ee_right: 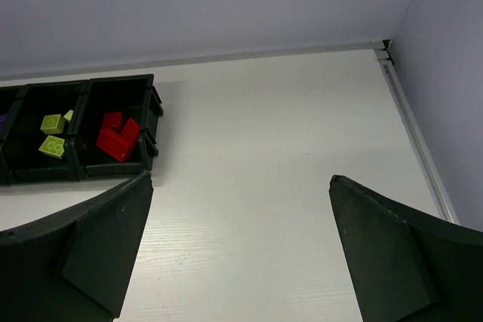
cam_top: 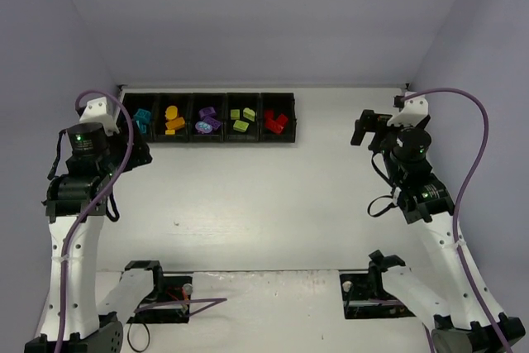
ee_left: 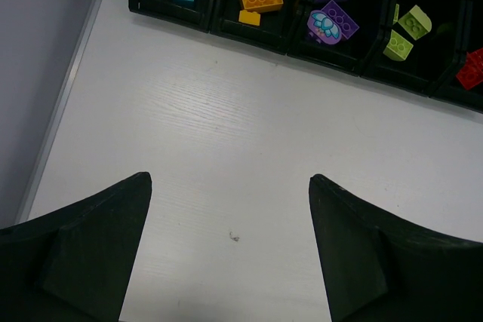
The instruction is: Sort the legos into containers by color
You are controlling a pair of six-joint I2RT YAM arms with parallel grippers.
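The five joined black bins (cam_top: 208, 140) stand in a row at the back left. From left to right they hold teal legos (cam_top: 142, 119), orange legos (cam_top: 173, 117), purple legos (cam_top: 207, 120), lime legos (cam_top: 242, 118) and red legos (cam_top: 276, 121). I see no loose brick on the table. My left gripper (cam_top: 136, 148) is open and empty just in front of the teal bin; its view (ee_left: 230, 179) shows the bins (ee_left: 170, 16) ahead. My right gripper (cam_top: 364, 128) is open and empty to the right of the row; its view (ee_right: 240, 179) shows the red legos (ee_right: 117, 141).
Greyish lavender walls close in the table on the left, back and right. A metal rail (ee_left: 64, 103) runs along the left edge and another (ee_right: 415, 137) along the right. Purple cables (cam_top: 475, 163) loop over both arms. The arm bases (cam_top: 157, 287) sit at the near edge.
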